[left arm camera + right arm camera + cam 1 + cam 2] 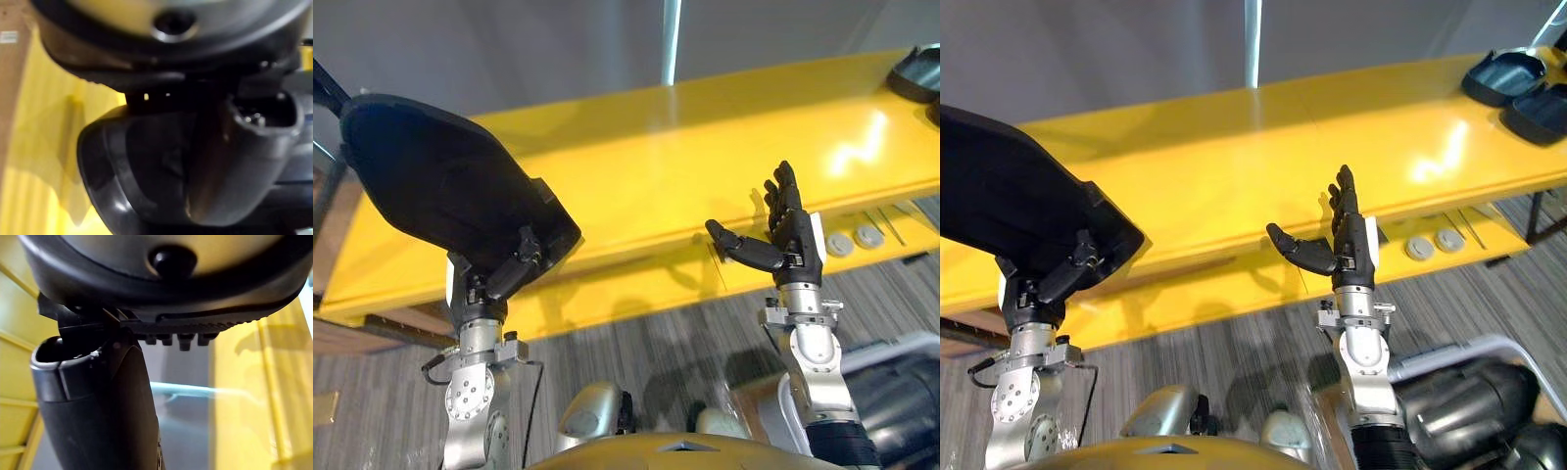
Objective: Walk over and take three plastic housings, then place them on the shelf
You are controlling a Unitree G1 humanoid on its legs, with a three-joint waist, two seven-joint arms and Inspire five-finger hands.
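Observation:
A large black plastic housing (440,186) is held up at the left, over the yellow shelf's (705,157) left part. My left hand (504,274) is shut on its lower edge from beneath, thumb curled over the rim. The left wrist view shows the housing's dark curved rim (110,191) close against the hand. My right hand (1347,245) is raised in front of the shelf's front edge, open, fingers straight up and thumb out to the side, holding nothing. Two more black housings (1500,73) (1538,113) lie on the shelf at its far right end.
The long yellow shelf runs across the view, with a lower yellow ledge in front carrying two round grey discs (1435,243). A grey wall stands behind it. Grey striped carpet (656,352) lies between me and the shelf.

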